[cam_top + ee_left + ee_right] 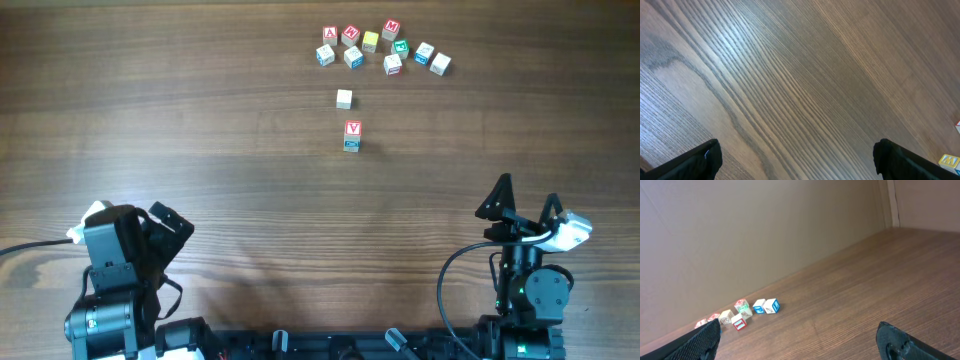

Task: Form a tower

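The tower [352, 136] stands in the middle of the table, two small white cubes high. Its upper cube shows a red "V" and its lower cube has blue-teal marks. My left gripper [172, 222] rests near the front left, far from the tower, and is open; in the left wrist view its gripper [797, 157] holds nothing over bare wood. My right gripper [525, 200] sits at the front right, also open and empty, and its wrist view shows the gripper [799, 332] wide apart. Neither wrist view shows the tower.
A plain whitish cube [344, 98] lies just behind the tower. Several loose cubes [382, 47] with red, green, yellow and blue faces cluster at the back; the right wrist view shows these loose cubes [742, 313] by a brown wall [765, 230]. A yellow cube [949, 161] shows at the left wrist view's edge.
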Robot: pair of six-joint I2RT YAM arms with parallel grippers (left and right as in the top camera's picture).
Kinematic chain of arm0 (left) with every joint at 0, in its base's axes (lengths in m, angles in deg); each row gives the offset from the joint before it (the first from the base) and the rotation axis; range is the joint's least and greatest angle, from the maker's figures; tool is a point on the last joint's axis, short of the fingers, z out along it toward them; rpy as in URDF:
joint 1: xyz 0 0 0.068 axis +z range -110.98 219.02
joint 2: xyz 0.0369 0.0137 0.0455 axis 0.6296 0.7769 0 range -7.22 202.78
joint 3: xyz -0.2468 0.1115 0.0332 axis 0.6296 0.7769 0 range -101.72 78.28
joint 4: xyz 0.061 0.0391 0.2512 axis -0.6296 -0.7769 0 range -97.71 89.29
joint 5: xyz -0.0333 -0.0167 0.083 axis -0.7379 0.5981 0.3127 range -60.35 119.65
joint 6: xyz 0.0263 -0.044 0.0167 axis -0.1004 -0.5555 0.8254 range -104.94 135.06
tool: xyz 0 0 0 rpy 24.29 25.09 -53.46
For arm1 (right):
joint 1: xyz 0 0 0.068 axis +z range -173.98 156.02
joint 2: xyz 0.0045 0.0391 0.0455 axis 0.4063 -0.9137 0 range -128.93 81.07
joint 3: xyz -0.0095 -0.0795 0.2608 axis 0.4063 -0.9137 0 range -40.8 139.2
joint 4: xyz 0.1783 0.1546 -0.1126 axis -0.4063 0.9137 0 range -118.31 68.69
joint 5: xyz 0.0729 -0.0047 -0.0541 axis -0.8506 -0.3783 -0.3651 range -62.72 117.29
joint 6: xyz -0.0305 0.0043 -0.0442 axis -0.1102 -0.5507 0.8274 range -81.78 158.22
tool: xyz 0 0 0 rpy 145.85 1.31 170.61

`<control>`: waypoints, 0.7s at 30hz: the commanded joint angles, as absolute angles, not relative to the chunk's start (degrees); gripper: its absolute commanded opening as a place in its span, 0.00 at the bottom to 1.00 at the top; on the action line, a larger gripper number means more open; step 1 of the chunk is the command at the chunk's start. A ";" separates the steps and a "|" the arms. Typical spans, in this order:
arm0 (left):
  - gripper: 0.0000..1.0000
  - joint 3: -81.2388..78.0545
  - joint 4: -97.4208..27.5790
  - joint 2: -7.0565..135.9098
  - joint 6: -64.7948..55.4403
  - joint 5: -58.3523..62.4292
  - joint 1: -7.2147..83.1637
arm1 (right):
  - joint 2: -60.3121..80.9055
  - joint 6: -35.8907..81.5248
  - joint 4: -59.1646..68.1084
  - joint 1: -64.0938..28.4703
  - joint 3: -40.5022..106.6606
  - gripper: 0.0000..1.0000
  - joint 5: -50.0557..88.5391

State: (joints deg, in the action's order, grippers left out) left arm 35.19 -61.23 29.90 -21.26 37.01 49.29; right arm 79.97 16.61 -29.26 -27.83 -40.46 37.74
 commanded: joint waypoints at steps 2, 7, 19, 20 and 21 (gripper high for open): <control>1.00 35.32 -61.23 29.64 -20.80 36.55 49.70 | 80.86 17.18 -29.59 -28.18 -40.50 1.00 36.61; 1.00 35.32 -61.23 29.64 -20.80 36.55 49.70 | 80.86 17.18 -29.59 -28.18 -40.50 1.00 36.61; 1.00 53.16 -32.57 7.41 -9.37 35.37 40.52 | 80.86 17.18 -29.59 -28.18 -40.50 1.00 36.61; 1.00 56.37 -28.13 4.88 -7.11 33.51 40.04 | 80.86 17.18 -29.59 -28.18 -40.50 1.00 36.61; 1.00 59.74 -23.46 2.28 -5.13 31.81 39.58 | 80.86 17.18 -29.59 -28.18 -40.50 1.00 36.61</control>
State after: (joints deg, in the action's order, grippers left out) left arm 52.07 -30.93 8.29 -13.82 36.51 40.89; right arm 80.14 16.63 -29.24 -27.83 -40.46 37.50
